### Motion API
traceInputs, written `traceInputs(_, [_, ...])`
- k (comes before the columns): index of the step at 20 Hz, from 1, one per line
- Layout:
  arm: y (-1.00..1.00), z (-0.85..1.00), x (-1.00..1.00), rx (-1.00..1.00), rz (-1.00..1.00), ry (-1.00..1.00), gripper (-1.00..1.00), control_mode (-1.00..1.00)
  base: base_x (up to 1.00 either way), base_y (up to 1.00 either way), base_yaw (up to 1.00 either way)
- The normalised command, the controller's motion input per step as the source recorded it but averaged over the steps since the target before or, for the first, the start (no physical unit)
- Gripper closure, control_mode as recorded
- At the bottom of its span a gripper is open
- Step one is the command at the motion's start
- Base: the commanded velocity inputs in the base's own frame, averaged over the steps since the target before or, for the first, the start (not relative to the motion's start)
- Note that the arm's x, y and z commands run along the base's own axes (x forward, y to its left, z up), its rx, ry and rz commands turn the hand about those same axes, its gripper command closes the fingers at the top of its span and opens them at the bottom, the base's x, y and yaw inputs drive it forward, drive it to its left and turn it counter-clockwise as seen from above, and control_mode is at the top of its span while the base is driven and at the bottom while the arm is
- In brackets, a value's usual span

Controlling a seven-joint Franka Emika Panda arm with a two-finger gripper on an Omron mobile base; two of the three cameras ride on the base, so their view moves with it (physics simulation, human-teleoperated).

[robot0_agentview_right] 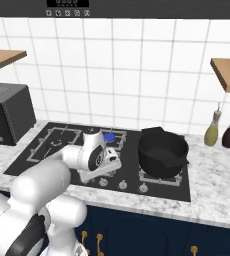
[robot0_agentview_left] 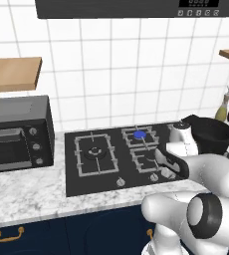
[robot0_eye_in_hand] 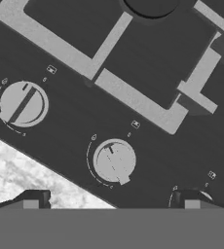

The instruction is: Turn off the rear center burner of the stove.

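The stove point(robot0_agentview_left: 81, 182) is a black glass cooktop with grey grates. Its rear center burner point(robot0_agentview_left: 140, 134) point(robot0_agentview_right: 108, 136) shows a bright blue centre inside a small square grate. My hand point(robot0_agentview_right: 94, 154) hangs low over the front row of silver knobs, just in front of that burner. In the hand view my gripper point(robot0_eye_in_hand: 111, 202) is open, its fingertips point(robot0_eye_in_hand: 33, 199) wide apart. A round knob point(robot0_eye_in_hand: 115, 161) lies between and just beyond them, and a second knob point(robot0_eye_in_hand: 22, 103) sits further left. A third knob point(robot0_eye_in_hand: 204, 196) peeks out by the right fingertip.
A black pot point(robot0_agentview_right: 162, 150) point(robot0_agentview_left: 211, 134) stands on the right burner, close to my arm. A black toaster oven point(robot0_agentview_left: 17, 134) sits left of the stove. Two bottles point(robot0_agentview_right: 212, 129) stand at the far right. The marble counter edge point(robot0_eye_in_hand: 26, 168) runs in front of the knobs.
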Motion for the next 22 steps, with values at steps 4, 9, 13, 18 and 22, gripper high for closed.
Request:
traceInputs(4, [-0.02, -0.25, 0.19, 0.0, 0.0, 0.0, -1.0, -1.0, 0.0, 0.0, 0.0])
traceInputs(9, [0.0, -0.14, 0.0, 0.0, 0.0, 0.0, -1.0, -1.0, 0.0, 0.0, 0.0])
traceInputs(13, [0.0, -0.03, 0.0, 0.0, 0.0, 0.0, -1.0, -1.0, 0.0, 0.0, 0.0])
traceInputs(18, [0.0, -0.17, 0.0, 0.0, 0.0, 0.0, -1.0, -1.0, 0.0, 0.0, 0.0])
traceInputs(22, [0.0, -0.14, 0.03, 0.0, 0.0, 0.0, -1.0, -1.0, 0.0, 0.0, 0.0])
